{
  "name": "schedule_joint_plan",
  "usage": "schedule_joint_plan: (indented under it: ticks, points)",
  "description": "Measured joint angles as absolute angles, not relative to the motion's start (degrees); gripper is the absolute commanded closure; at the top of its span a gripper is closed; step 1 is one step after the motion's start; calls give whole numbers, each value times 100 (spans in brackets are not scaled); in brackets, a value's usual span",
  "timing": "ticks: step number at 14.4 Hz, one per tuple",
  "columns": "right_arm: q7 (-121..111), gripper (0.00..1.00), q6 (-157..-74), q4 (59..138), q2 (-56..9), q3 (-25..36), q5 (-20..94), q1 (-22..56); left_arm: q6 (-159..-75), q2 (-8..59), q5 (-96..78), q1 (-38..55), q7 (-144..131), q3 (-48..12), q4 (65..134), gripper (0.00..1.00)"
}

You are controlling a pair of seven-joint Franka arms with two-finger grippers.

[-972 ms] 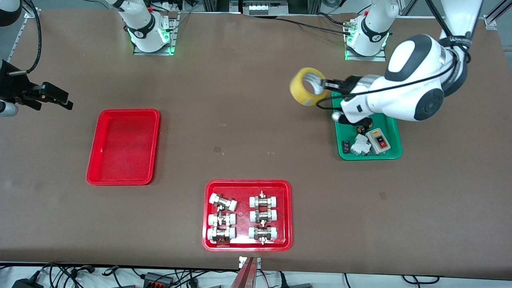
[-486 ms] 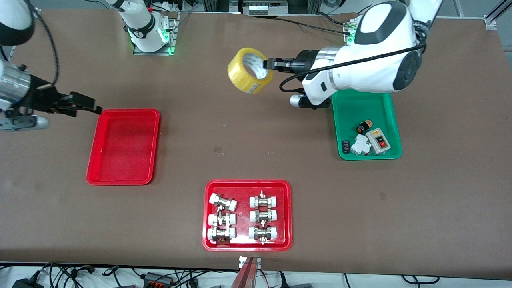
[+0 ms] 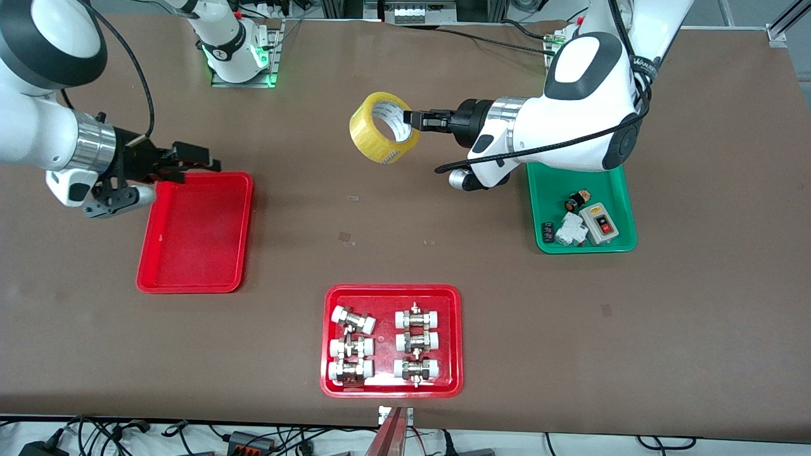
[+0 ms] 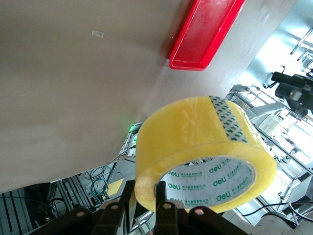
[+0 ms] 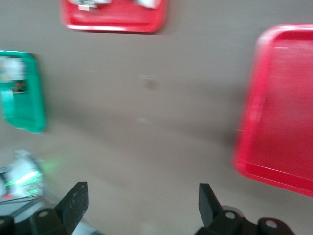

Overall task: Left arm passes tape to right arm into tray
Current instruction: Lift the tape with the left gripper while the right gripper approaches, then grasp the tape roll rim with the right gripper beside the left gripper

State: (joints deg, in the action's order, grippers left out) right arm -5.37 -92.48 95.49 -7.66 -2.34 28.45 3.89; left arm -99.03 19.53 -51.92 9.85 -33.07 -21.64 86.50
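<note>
My left gripper (image 3: 413, 119) is shut on the wall of the yellowish tape roll (image 3: 382, 127) and holds it in the air over the bare table, between the two arm bases' ends. In the left wrist view the tape (image 4: 195, 142) fills the middle, with one finger inside its hole and one outside. My right gripper (image 3: 201, 161) is open and empty, over the table just beside the top edge of the plain red tray (image 3: 193, 233). The right wrist view shows that tray (image 5: 279, 132) and the open fingertips (image 5: 78, 196).
A green tray (image 3: 586, 202) with switches and small parts lies under the left arm. A red tray with white-capped metal fittings (image 3: 391, 341) lies nearest the front camera. Cables run along the table's edges.
The left arm has carried the tape from over the green tray toward the table's middle. The right arm has swung in from the table's end to the plain red tray's edge.
</note>
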Motion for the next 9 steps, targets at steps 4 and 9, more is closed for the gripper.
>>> schedule_joint_plan:
  ticks: [4,9]
  points:
    - [17,0,-9639,9241,-771,-374,3933,1024,-9900,1953,-5192,898,-3307,-2147,8616,100]
    - [1294,0,-10667,9003,-876,-399,4567,1956,-9897,1952,-5192,877,-3307,-2127,8608,100]
